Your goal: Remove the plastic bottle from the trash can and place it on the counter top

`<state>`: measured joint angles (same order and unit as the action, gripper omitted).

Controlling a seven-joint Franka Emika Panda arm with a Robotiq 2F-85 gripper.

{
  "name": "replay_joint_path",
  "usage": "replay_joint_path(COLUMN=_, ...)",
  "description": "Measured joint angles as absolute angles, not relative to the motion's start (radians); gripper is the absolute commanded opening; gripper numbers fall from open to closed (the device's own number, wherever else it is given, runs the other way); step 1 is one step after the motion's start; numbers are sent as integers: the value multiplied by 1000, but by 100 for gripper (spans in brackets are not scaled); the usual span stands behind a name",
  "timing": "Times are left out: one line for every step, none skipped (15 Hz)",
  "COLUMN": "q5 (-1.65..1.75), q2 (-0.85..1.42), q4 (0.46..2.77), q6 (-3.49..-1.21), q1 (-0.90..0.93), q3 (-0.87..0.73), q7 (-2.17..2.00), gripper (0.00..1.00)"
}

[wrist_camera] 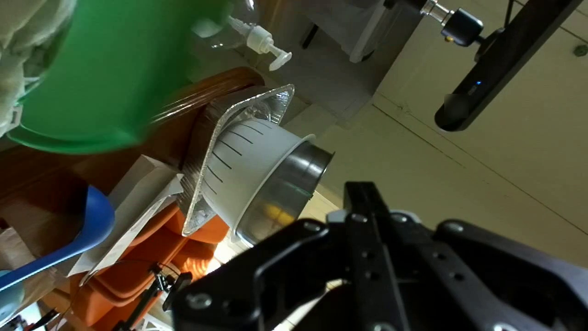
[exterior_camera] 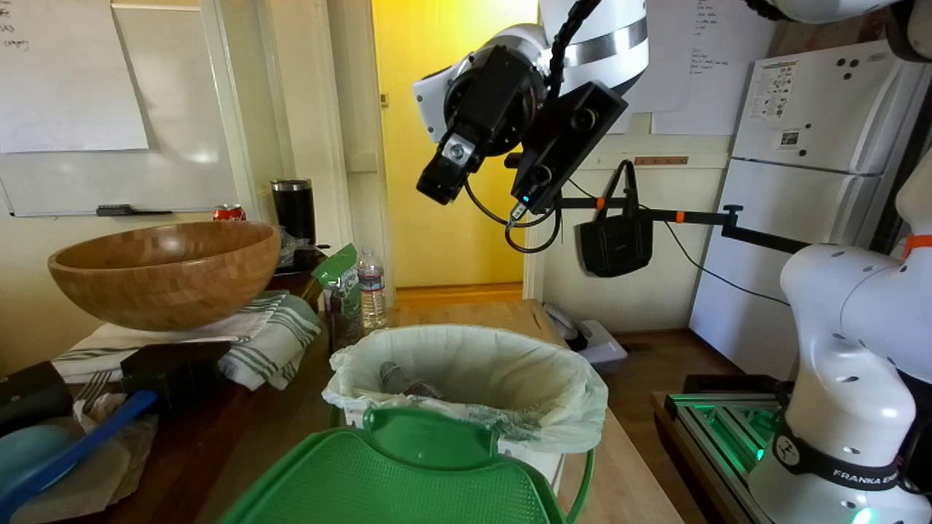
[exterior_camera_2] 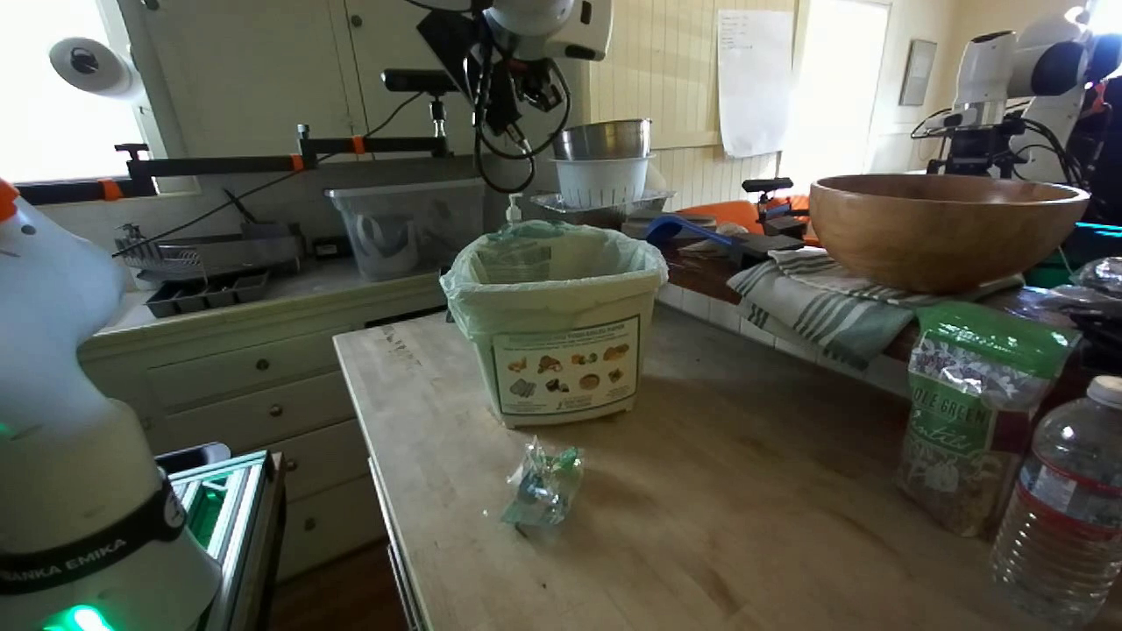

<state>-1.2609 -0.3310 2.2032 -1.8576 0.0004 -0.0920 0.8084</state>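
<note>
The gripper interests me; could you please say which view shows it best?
The wrist view: the gripper is close there, its jaws together, though the lower edge crops it. Both exterior views show it smaller, its jaws hard to make out.

1. trash can (exterior_camera_2: 578, 307): white; its label (exterior_camera_2: 568, 370) pale, with small pictures mostly brown and orange.
2. bag (exterior_camera: 502, 356): translucent, whitish with a green tinge.
3. lid (exterior_camera: 342, 480): bright green with a fine dotted pattern.
4. counter top (exterior_camera_2: 745, 508): light-brown wood, grain showing, a few darker stains.
5. bowl (exterior_camera: 164, 287): warm brown, patterned in lighter and darker blocks.
6. towel (exterior_camera_2: 820, 302): white with grey-green stripes.
7. pouch (exterior_camera_2: 973, 421): green across the top, a maroon patch lower down.
8. utensil (wrist_camera: 95, 225): plain blue.
9. door (exterior_camera: 451, 211): solid yellow.
10. robot arm (exterior_camera: 837, 335): white, with a black band (exterior_camera: 815, 462) carrying white letters.
11. fridge (exterior_camera: 808, 124): white, with small round black spots.
</note>
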Motion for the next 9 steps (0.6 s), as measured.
replay_joint_path(q5=-1261, q2=-331, q4=2201, q6=-1858, q1=0, q3=-91, q7=808, gripper=0)
replay_joint_path(q5=-1261, q2=-331, q4=2199, q6=-1858, q1=0, q3=-90, q7=808, gripper=0)
replay_joint_path(q5=-1261, q2=-332, q4=2199, q6=-1858, q1=-1, q3=-90, q7=808, gripper=0)
replay_joint_path(q5=-1261, q2=-332, q4=2199, q6=-1858, q1=-4, q3=-90, q7=808, gripper=0)
replay_joint_path(q5=-1261, q2=-334, q4=2199, q6=-1858, q1=-8, q3=-91, q7=808, gripper=0)
replay_joint_path(q5=-1261, q2=-335, q4=2199, q6=-1858, q1=-13, q3=-91, q7=808, gripper=0)
replay_joint_path(q5=-1261, q2=-336, q4=2199, q6=-1858, q1=-19, q3=-91, q7=808, gripper=0)
replay_joint_path(q5=-1261, q2=-336, q4=2199, q6=-1858, q1=-24, q3=-91, q7=808, gripper=0)
replay_joint_path(q5=-1261, q2=-336, q4=2199, q6=-1859, q1=-29, q3=-91, q7=808, gripper=0)
